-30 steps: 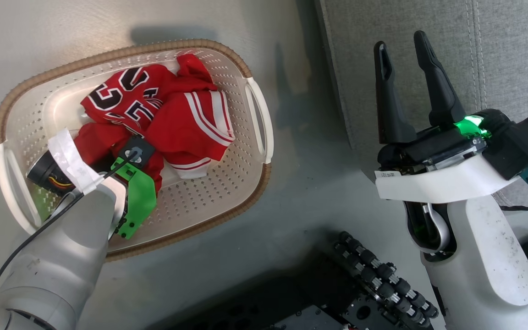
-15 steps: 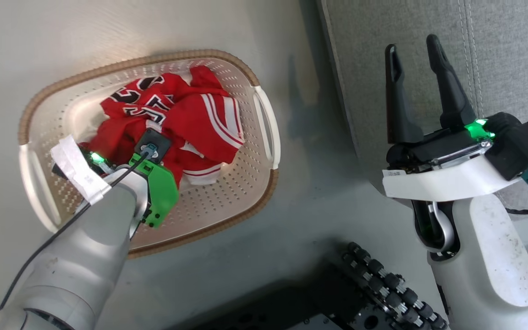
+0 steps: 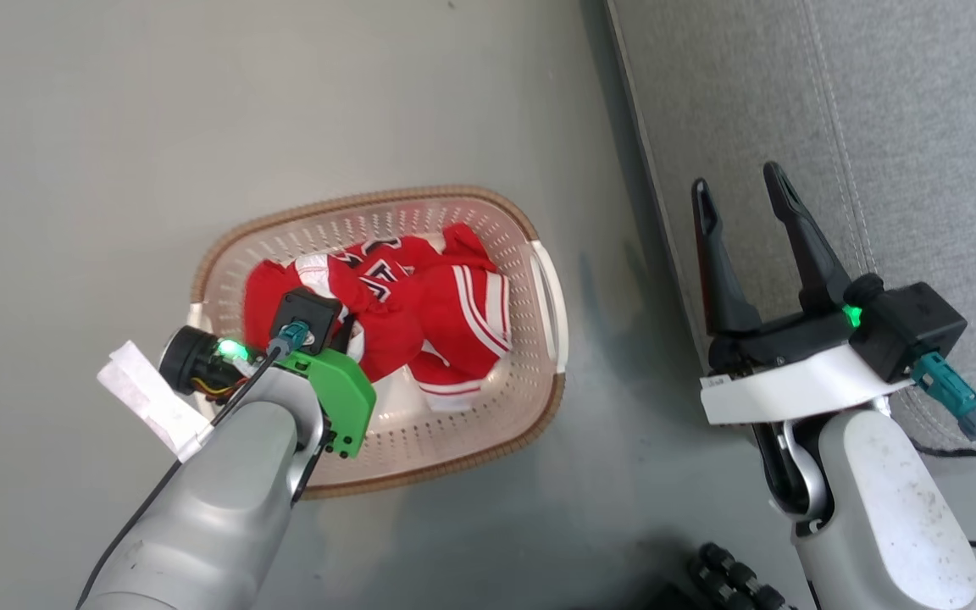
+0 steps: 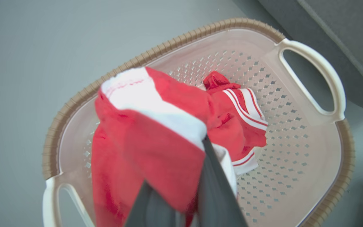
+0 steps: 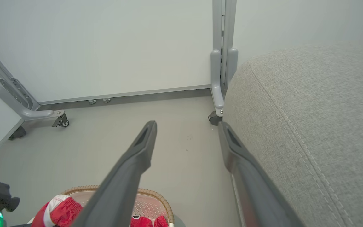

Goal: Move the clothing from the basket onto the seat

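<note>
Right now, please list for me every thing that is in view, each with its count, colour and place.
clothing: at least two pieces, red with white trim, in the basket; one piece is pinched and held up
basket: one, cream with a brown rim, on the floor, left of the seat
seat: one, grey fabric, at the right
floor: one, pale grey, under the basket
panels: at least two, white with grey frames on castors, at the far side of the floor
left gripper: one, dark fingers, shut on the clothing above the basket
right gripper: one, dark fingers, open and empty, by the seat's edge
</note>
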You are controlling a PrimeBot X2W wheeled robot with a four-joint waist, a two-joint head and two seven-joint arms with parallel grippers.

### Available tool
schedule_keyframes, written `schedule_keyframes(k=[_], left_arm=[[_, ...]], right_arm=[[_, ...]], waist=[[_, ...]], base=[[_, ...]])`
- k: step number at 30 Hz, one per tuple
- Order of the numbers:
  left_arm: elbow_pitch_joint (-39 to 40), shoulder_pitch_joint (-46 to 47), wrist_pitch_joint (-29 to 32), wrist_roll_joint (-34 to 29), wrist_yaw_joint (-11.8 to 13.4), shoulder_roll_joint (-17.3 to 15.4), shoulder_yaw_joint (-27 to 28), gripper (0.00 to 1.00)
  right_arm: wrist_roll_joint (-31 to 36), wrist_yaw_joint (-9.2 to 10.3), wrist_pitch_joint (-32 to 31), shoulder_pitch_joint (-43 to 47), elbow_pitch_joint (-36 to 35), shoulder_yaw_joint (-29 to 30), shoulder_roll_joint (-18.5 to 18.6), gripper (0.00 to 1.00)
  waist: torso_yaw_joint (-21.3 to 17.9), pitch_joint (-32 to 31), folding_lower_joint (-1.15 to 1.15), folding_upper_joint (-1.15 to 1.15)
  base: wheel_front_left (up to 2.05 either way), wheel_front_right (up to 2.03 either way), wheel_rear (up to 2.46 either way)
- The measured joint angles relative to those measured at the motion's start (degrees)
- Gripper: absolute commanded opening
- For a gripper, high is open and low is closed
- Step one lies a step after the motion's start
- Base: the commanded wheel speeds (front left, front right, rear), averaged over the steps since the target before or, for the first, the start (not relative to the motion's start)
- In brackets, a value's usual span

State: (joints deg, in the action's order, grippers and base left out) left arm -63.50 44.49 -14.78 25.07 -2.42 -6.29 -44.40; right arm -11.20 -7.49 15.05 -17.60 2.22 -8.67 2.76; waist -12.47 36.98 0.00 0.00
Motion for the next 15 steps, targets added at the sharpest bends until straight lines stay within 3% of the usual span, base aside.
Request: schedule_keyframes(k=[8,15], left_arm=[[21.1,-6.8,-0.3,-0.4,4.3,-3.7,7.5,0.0],[36.0,-13.3,-0.3,-1.2,6.3,-4.2,14.3,0.0]], right_arm=[[1.6,0.0,0.0,3.9,1.2,0.6,1.0,1.0],[1.9,0.0,-0.9,6.1,0.8,-0.1,2.4,1.0]], waist=[[3.6,-8.7,0.0,0.0],[6.2,-15.8,0.0,0.0]], base=[[0.0,0.0,0.0],[0.0,0.0,0.0]])
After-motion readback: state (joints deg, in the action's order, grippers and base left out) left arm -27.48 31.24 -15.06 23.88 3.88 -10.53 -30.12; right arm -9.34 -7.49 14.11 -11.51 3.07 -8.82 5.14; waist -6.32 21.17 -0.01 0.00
